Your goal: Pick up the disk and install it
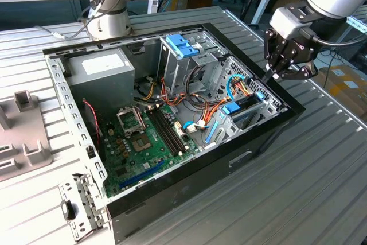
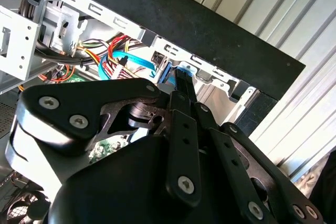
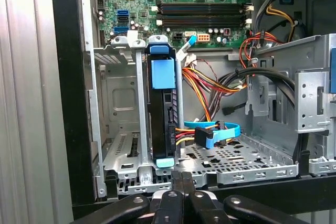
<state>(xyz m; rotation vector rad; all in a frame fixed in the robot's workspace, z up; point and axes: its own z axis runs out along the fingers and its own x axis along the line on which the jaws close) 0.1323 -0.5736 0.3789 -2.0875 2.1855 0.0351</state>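
Flat dark disk, glossy blue-railed, stands edgewise in perforated metal cage.

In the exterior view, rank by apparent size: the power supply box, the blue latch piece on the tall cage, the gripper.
1. Power supply box, clearly largest.
2. Gripper, though nearness to the camera may enlarge it.
3. Blue latch piece, smallest.

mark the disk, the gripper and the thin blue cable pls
disk (image 3: 162, 74): first wrist view, blue end tab.
gripper (image 1: 274, 74): exterior view, between the fingertips.
thin blue cable (image 3: 220, 132): first wrist view, flat run beside the disk.
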